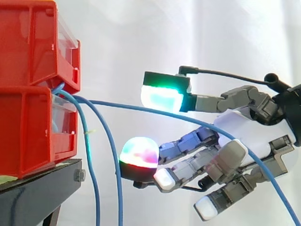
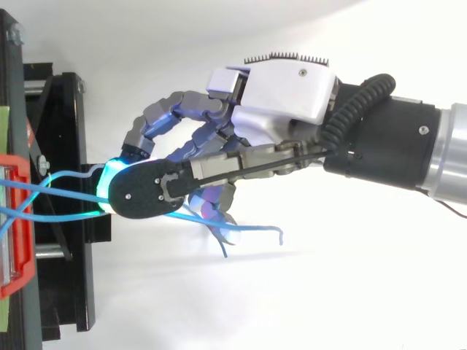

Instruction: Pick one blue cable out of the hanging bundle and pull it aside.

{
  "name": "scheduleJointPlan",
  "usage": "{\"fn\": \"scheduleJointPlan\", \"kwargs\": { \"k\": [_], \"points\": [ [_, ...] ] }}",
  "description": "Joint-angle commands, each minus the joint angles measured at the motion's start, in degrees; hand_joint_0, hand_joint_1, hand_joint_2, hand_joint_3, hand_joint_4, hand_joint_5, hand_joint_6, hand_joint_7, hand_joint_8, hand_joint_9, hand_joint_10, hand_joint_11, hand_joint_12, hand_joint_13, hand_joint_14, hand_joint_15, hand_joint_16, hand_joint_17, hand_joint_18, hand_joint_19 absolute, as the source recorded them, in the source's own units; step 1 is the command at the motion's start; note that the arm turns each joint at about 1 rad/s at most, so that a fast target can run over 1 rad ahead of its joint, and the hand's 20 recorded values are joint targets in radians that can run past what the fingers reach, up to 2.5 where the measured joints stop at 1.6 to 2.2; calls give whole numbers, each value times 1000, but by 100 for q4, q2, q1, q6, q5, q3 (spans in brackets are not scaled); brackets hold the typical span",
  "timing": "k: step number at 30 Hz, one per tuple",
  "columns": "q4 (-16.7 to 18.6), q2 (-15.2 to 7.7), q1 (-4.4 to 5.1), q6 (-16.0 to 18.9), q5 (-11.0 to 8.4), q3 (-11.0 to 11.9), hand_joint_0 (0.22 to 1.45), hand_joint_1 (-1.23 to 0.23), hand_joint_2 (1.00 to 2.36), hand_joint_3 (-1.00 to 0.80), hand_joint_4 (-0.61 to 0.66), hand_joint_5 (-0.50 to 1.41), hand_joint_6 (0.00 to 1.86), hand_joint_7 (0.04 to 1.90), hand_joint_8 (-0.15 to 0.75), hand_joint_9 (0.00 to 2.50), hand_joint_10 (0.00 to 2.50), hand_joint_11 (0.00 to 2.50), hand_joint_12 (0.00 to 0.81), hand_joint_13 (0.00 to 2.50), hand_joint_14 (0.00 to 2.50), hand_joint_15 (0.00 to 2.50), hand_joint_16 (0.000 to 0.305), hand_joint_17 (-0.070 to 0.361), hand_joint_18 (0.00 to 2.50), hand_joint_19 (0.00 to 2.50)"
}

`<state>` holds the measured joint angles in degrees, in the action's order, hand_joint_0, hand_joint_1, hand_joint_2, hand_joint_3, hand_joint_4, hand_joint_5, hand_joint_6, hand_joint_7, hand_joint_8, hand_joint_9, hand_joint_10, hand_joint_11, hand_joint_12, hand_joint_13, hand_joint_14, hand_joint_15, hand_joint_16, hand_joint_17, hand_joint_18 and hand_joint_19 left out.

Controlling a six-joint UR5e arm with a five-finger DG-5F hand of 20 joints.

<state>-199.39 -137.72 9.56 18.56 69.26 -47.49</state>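
Side view: the red bins (image 1: 28, 94) stand at 9 o'clock. From them one blue cable (image 1: 141, 107) arcs toward 4 o'clock, apart from the hanging bundle (image 1: 115, 179), which drops toward 6. The cable runs through the wide gap of the hand (image 1: 244, 127); thumb (image 1: 162, 96) and fingers (image 1: 188, 141) are spread and not closed on it.

Top view: the hand (image 2: 284, 91) reaches in from 3 o'clock, and blue strands (image 2: 66, 175) pass beneath its thumb.

As I judge it, one cable is singled out, while pinching it and pulling it aside are left.
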Motion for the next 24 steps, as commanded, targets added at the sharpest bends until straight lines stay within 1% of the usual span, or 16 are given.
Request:
{"fn": "scheduleJointPlan", "kwargs": {
  "k": [1,3,9,11,17,19,22,24],
  "points": [
    [-91,0,2,7,0,29,434,-609,1000,-500,68,-164,875,658,290,774,17,670,357,1436,16,1112,63,141,851,525],
    [-188,0,2,16,0,65,435,-616,1000,-500,70,-167,876,651,289,744,18,661,371,1384,15,1136,63,141,830,527],
    [-320,0,2,25,0,126,438,-634,1000,-500,79,-173,879,652,290,690,15,664,365,1334,14,1233,62,139,811,541],
    [-373,0,2,25,9,161,438,-641,1000,-500,82,-174,879,645,289,671,14,665,375,1317,11,1266,62,139,805,553],
    [-487,9,2,25,17,232,440,-666,1000,-500,87,-179,878,624,285,644,18,660,366,1288,9,1287,61,138,794,573],
    [-636,9,2,7,17,346,461,-677,1000,-500,76,-182,877,635,277,633,17,676,360,1269,10,1295,59,134,773,574],
    [-716,44,2,-2,0,346,483,-688,1000,-500,72,-191,880,643,267,603,18,672,341,1239,11,1309,58,130,741,593],
    [-733,79,2,-2,0,346,491,-690,1000,-500,82,-199,883,637,267,594,18,678,342,1232,11,1308,58,129,732,599]
  ]
}}
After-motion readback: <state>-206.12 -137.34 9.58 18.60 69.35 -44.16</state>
